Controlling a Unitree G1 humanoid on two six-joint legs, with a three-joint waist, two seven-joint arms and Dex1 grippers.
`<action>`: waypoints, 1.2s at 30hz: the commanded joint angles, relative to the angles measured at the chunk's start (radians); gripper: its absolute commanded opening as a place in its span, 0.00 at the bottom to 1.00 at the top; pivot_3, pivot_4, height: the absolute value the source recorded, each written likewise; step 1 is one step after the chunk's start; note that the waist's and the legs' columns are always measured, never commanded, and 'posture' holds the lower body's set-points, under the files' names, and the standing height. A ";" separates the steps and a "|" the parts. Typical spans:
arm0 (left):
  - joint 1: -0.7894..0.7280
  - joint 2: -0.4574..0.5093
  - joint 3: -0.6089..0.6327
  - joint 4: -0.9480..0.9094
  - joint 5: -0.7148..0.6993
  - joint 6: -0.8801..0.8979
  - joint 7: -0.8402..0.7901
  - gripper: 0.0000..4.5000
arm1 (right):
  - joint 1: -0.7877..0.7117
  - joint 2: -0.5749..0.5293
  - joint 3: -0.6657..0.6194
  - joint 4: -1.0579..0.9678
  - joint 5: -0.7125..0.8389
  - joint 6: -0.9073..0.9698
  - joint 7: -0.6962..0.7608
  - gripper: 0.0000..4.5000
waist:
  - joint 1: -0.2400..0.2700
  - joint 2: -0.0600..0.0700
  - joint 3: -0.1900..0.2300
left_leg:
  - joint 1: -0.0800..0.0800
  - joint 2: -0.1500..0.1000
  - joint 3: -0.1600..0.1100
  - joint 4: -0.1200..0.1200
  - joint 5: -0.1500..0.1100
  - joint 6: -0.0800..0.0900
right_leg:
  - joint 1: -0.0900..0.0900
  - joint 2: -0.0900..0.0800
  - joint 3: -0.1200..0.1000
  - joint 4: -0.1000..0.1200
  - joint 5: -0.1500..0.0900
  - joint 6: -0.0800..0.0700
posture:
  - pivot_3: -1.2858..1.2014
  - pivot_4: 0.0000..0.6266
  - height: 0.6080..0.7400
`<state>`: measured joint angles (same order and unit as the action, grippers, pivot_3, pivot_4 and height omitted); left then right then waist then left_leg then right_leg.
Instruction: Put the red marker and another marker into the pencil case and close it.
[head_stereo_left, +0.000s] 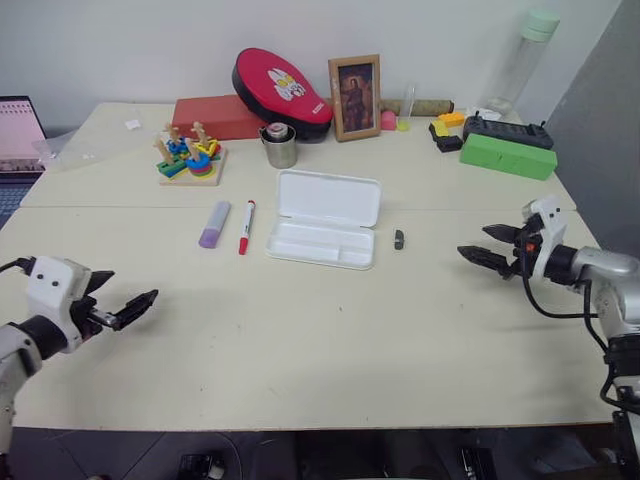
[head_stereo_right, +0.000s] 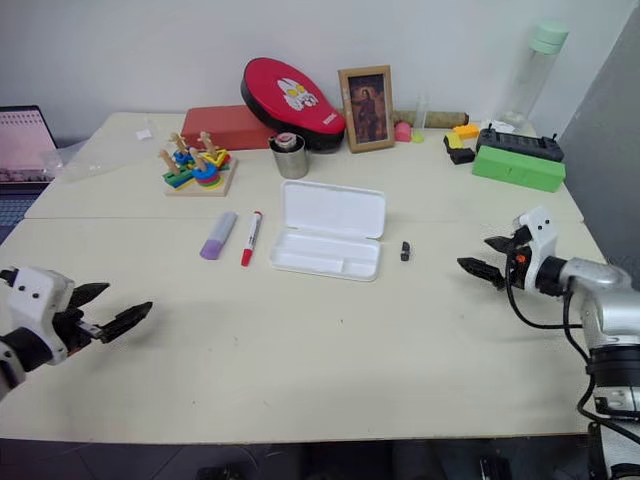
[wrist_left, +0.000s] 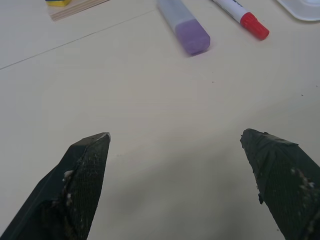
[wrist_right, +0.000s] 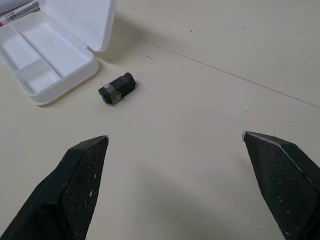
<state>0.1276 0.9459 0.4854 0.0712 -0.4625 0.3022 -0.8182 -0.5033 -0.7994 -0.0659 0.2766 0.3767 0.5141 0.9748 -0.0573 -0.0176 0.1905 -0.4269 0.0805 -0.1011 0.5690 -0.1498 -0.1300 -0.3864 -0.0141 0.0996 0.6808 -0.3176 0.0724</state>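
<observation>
The red marker (head_stereo_left: 245, 227) is seen lying just left of the open pencil case (head_stereo_left: 324, 218), its length running away from the robot, nearer the left gripper (head_stereo_left: 128, 308), which is spread wide and empty like the right gripper (head_stereo_left: 492, 246).

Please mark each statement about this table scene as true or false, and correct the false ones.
1. The pencil case lies open. True.
2. The red marker is inside the case. False: it lies on the table, beside the lavender marker.
3. The left gripper holds a marker. False: it is open and holds nothing.
4. A small black object lies between the case and the right gripper. True.
5. The right gripper is open. True.
</observation>
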 joint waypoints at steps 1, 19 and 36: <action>0.023 0.048 0.023 -0.020 0.009 0.018 -0.072 0.99 | -0.024 -0.035 0.038 0.014 -0.039 0.007 0.051 1.00 | 0.000 0.000 0.000 | 0.000 0.000 0.000 -0.001 0.000 0.000 | -0.001 0.000 0.000 0.000 0.001 0.001 | 0.52 0.24 1.00; 0.008 0.020 0.008 -0.092 0.039 0.084 -0.072 0.99 | -0.040 -0.017 0.041 0.033 -0.052 0.010 0.086 1.00 | 0.000 0.000 0.000 | -0.001 0.000 0.001 -0.003 0.000 0.000 | -0.002 0.000 0.000 0.000 0.002 0.003 | 0.52 0.24 1.00; -0.101 -0.091 -0.176 -0.338 0.021 0.136 -0.039 0.99 | -0.177 0.184 0.161 -0.205 0.021 0.111 0.103 1.00 | -0.001 0.000 0.000 | -0.001 0.000 0.001 -0.001 0.000 0.000 | -0.001 0.000 0.000 0.001 0.003 0.004 | 0.52 0.24 1.00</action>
<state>0.0539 0.8785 0.3584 -0.1711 -0.4199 0.4321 -0.8629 -0.6440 -0.6570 0.0441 0.1442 0.3849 0.6183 1.0790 -0.0582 -0.0172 0.1907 -0.4282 0.0809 -0.1007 0.5687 -0.1497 -0.1302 -0.3877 -0.0138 0.0998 0.6820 -0.3140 0.0759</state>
